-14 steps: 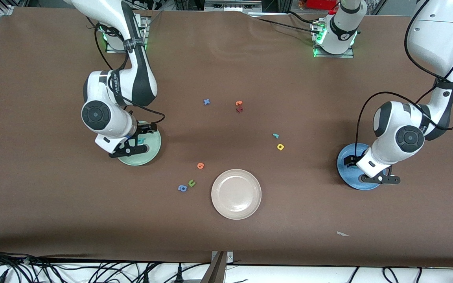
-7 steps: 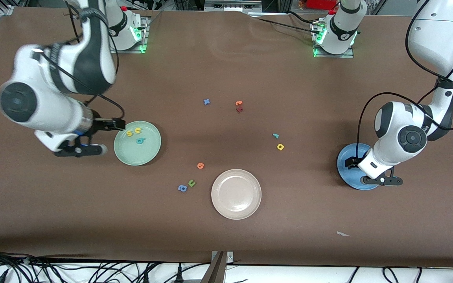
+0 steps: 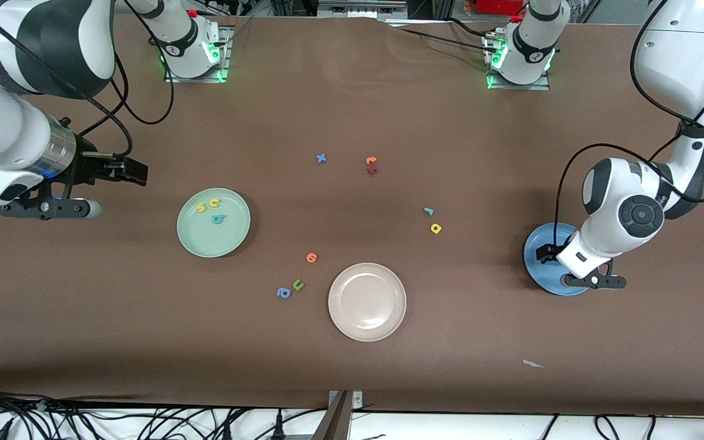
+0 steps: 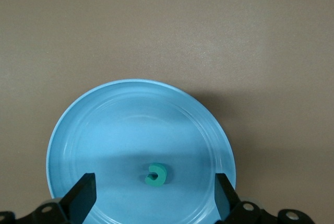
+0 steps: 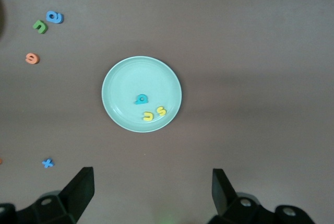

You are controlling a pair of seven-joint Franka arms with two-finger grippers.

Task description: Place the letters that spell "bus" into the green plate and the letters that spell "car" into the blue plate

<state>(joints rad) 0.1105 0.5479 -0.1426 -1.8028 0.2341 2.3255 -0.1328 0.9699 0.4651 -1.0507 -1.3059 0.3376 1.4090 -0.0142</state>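
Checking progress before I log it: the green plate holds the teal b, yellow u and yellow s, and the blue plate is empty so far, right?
Not quite. The blue plate is not empty: the left wrist view shows the teal c lying in it. The rest stands: the green plate holds the teal b, yellow u and yellow s.

White arms, black joint bands, dangling black cables, green-lit bases, black grippers
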